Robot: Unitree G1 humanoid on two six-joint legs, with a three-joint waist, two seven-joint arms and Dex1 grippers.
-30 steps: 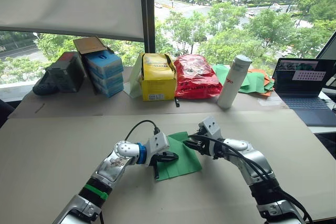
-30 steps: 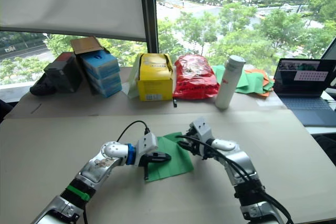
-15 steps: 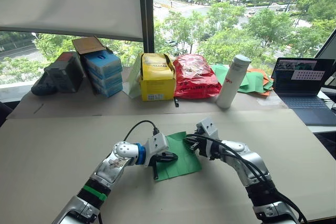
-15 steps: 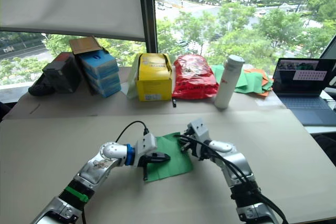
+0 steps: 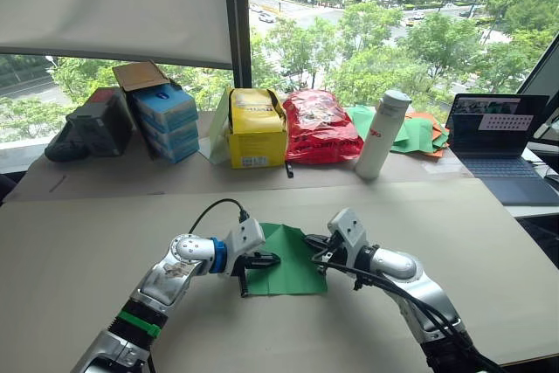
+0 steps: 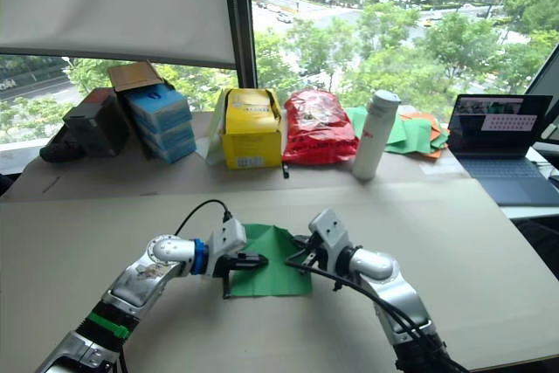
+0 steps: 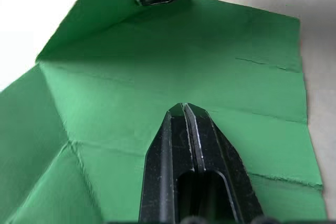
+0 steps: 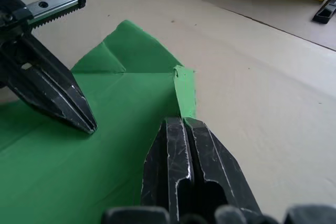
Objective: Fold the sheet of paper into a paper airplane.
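On the table's (image 5: 79,242) near half you see the sheet of paper (image 5: 284,259), left gripper (image 5: 272,259) clenched at 9 o'clock pressing it, right gripper (image 5: 310,241) pinching its 3 o'clock edge.

Open tabletop (image 5: 87,242) around sheet of paper (image 5: 284,259); boxes (image 5: 166,120), bottle (image 5: 383,133) well behind.

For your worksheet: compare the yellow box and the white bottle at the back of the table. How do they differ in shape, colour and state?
The yellow box is squat and straight-sided; the white bottle is a tall, slim cylinder. The box is bright yellow with small print low on its front; the bottle is white with a small red mark. The box's top gapes open; the bottle is capped. Both stand upright at the back of the table, with the red bag between them.
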